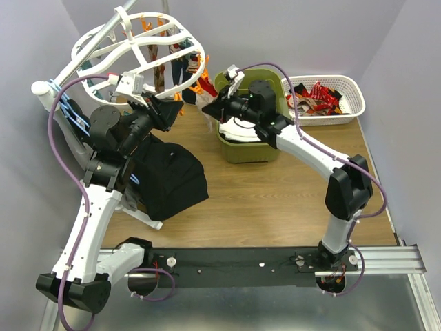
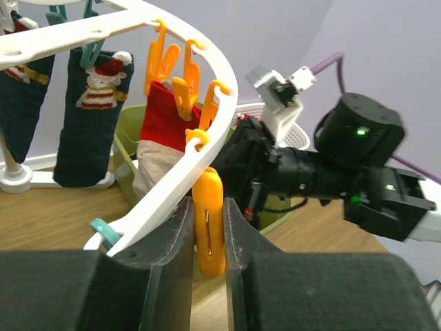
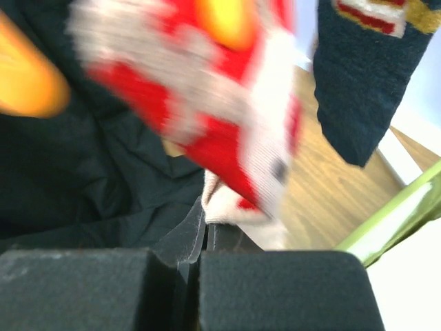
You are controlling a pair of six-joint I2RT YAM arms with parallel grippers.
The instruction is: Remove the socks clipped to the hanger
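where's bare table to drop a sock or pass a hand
Free: bare wood between the black garment and the right arm, in front of the green bin. Crowded back left: hanger, socks, left gripper pinching an orange clip, right gripper pinching a red sock.

Socks hang from the hanger back left, basket back right.

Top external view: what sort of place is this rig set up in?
Probably a lab bench staged for laundry: plain grey walls boxing in a wood-top table, a clip hanger hung with socks, plus a white basket and green bin.
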